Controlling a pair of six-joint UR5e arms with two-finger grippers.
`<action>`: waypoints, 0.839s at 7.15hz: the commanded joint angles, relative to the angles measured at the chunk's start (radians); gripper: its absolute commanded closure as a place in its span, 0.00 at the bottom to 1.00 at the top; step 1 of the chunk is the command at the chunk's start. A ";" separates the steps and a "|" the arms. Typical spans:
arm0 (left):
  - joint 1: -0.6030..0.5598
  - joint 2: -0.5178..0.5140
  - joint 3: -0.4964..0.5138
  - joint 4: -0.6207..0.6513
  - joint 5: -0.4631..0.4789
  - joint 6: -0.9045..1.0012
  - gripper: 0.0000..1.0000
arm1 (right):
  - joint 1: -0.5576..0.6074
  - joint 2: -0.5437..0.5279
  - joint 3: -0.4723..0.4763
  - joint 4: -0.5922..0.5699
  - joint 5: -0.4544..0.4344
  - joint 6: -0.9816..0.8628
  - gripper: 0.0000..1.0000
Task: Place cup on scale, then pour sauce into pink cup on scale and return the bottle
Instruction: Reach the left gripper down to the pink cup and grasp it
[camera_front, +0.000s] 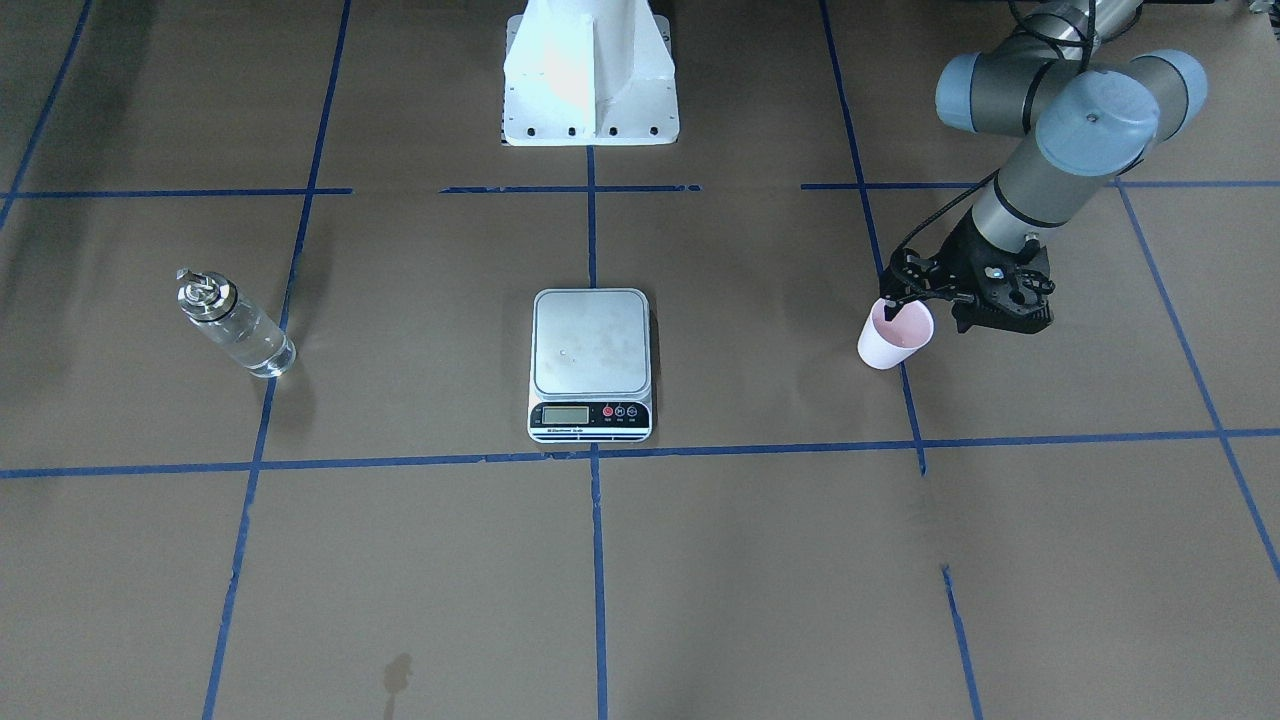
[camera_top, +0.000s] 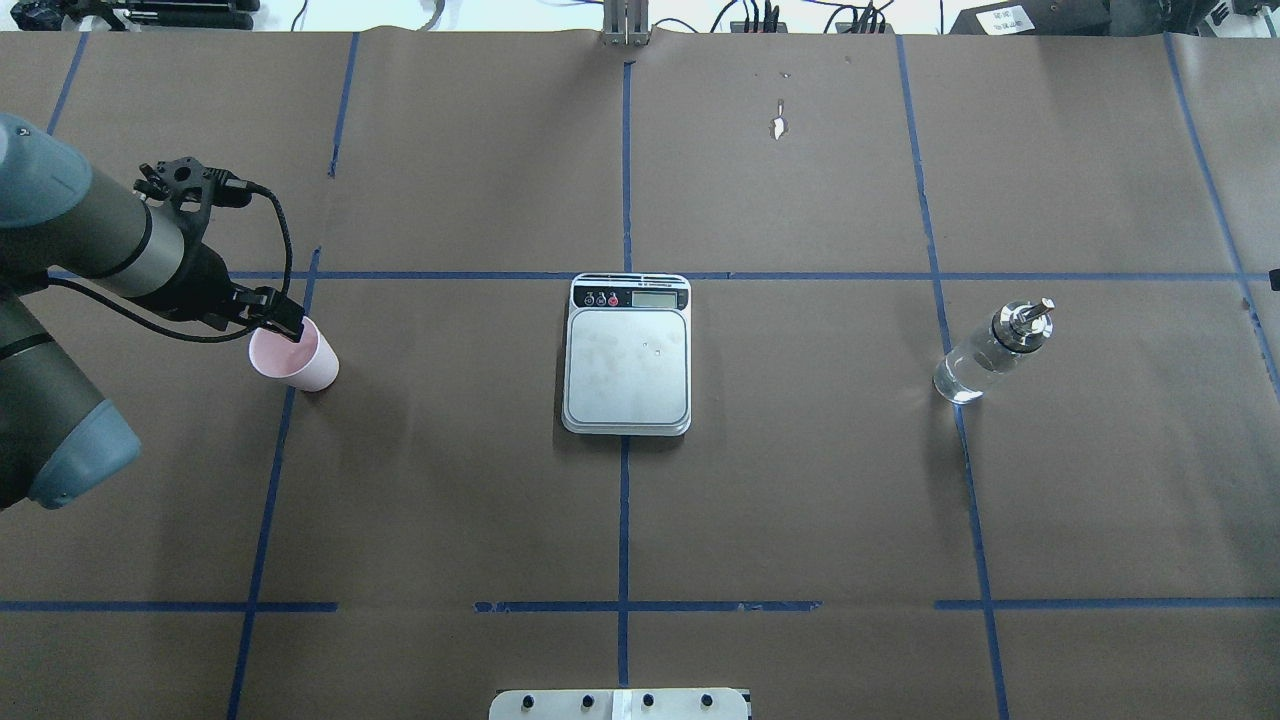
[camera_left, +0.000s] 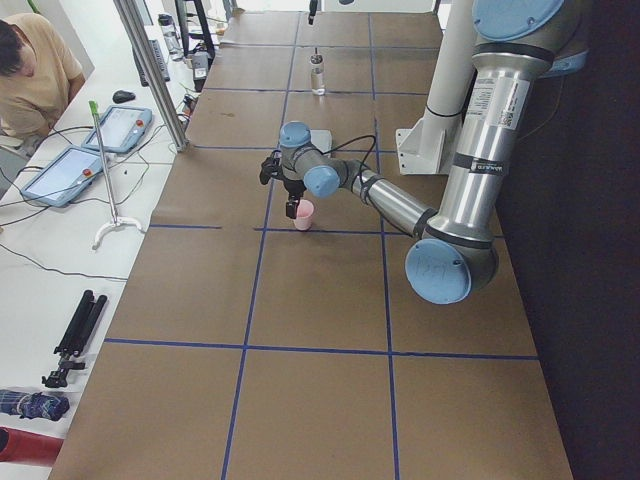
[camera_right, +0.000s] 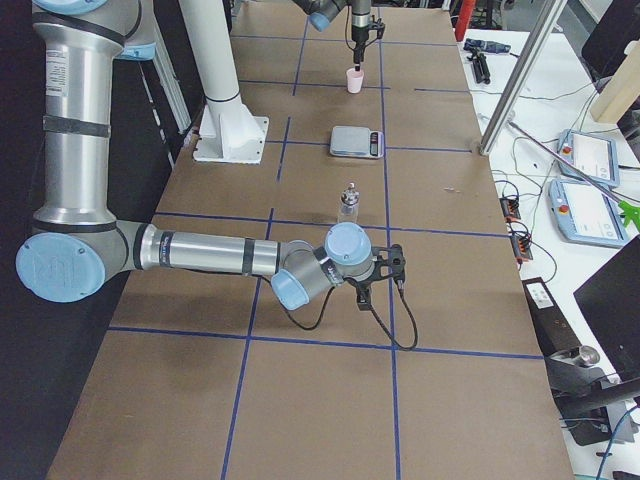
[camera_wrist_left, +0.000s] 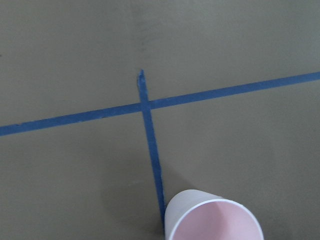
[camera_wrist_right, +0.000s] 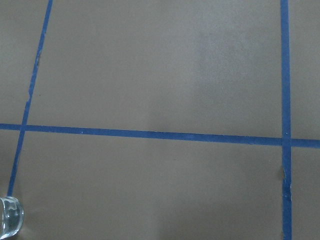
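Note:
The pale pink cup (camera_front: 895, 337) stands on the brown table on the robot's left side, on a blue tape line; it also shows in the overhead view (camera_top: 295, 357) and the left wrist view (camera_wrist_left: 214, 218). My left gripper (camera_front: 893, 301) (camera_top: 284, 324) is at the cup's rim, one finger inside and one outside, just starting to close. The scale (camera_front: 590, 345) (camera_top: 627, 365) lies bare at the table's middle. The bottle (camera_front: 238, 328) (camera_top: 985, 358), holding clear sauce, stands on the robot's right side. My right gripper (camera_right: 397, 268) hovers near the bottle (camera_right: 348, 205); I cannot tell if it is open or shut.
The white robot pedestal (camera_front: 590, 70) stands behind the scale. Blue tape lines (camera_top: 624, 470) grid the brown paper. An operator (camera_left: 35, 70) and teach pendants (camera_left: 90, 150) are beyond the table's far edge.

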 joint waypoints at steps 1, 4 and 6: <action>0.006 0.020 0.007 0.006 0.044 0.003 0.11 | 0.000 -0.003 -0.007 0.007 0.002 -0.002 0.00; 0.034 0.015 0.024 0.004 0.044 0.003 0.29 | 0.000 -0.003 -0.005 0.009 0.004 -0.003 0.00; 0.040 0.015 0.026 0.006 0.044 0.004 0.86 | 0.001 -0.005 -0.007 0.019 0.004 0.003 0.00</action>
